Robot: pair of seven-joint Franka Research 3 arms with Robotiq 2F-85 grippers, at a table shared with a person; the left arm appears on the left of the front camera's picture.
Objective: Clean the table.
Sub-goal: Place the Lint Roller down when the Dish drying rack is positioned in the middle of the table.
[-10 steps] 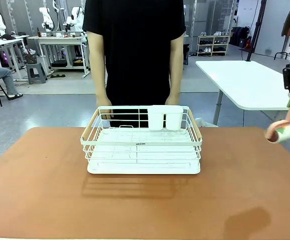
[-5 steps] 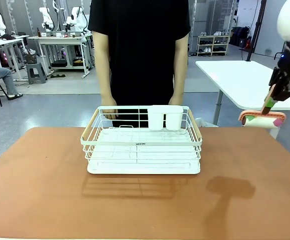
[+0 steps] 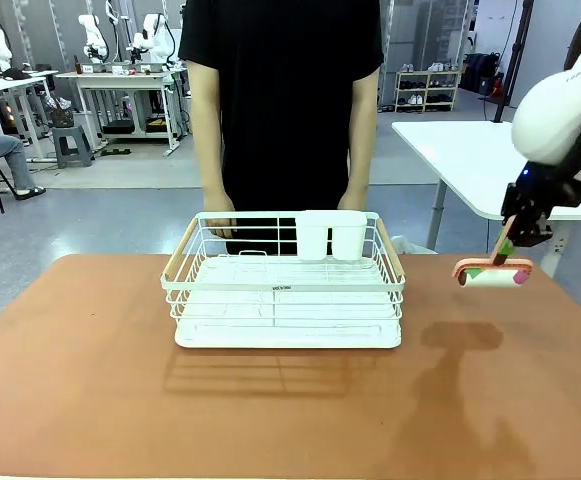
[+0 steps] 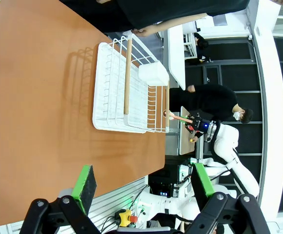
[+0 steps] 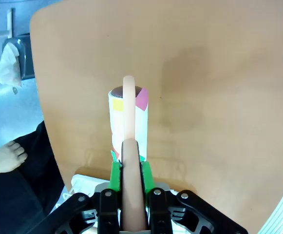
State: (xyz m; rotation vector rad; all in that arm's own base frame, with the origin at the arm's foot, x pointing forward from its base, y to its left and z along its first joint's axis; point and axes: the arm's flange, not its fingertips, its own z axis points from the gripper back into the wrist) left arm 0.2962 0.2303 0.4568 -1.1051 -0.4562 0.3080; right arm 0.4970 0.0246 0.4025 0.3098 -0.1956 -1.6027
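I'm holding a pink-handled lint roller [image 3: 494,274] clamped in my right gripper [image 5: 129,168], hanging above the table [image 3: 90,400] near its right edge, left gripper [image 4: 143,187] gaping with nothing in it over the left side, white wire rack [image 3: 285,285] sitting mid-table toward the far edge.

grey floor [image 3: 100,200], white side table [image 3: 470,160], shelving [image 3: 425,90]

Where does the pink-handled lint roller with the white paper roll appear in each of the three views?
Front view: the pink-handled lint roller hangs at right, above the terracotta table, held by the right gripper.
Left wrist view: small, at mid-right, beyond the white wire rack.
Right wrist view: centre.
Shared landmark: the table.
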